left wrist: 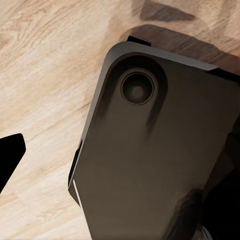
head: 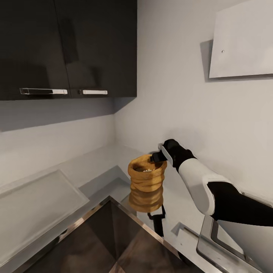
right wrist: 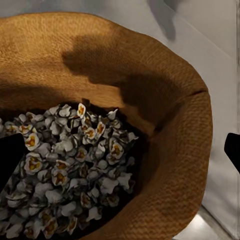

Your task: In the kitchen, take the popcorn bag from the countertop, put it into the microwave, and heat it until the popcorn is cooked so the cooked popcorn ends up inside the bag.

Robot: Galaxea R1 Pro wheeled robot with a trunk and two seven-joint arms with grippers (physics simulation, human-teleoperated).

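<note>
Nearest us, a dark sink basin [head: 113, 242] sits below the countertop's [head: 94, 159] shiny front edge. Just beyond, the popcorn bag [head: 146, 185] stands on the countertop by the sink's far edge, our right gripper's jaws wide open around its rolled rim. Inside the bag lie white and yellow popcorn pieces [right wrist: 70, 170]. Our left gripper [left wrist: 10, 155] hangs over a wooden floor [left wrist: 45, 65]; we cannot tell how far its jaws stand apart. Farthest, dark wall cabinets [head: 68, 49] hang over the counter's corner.
</note>
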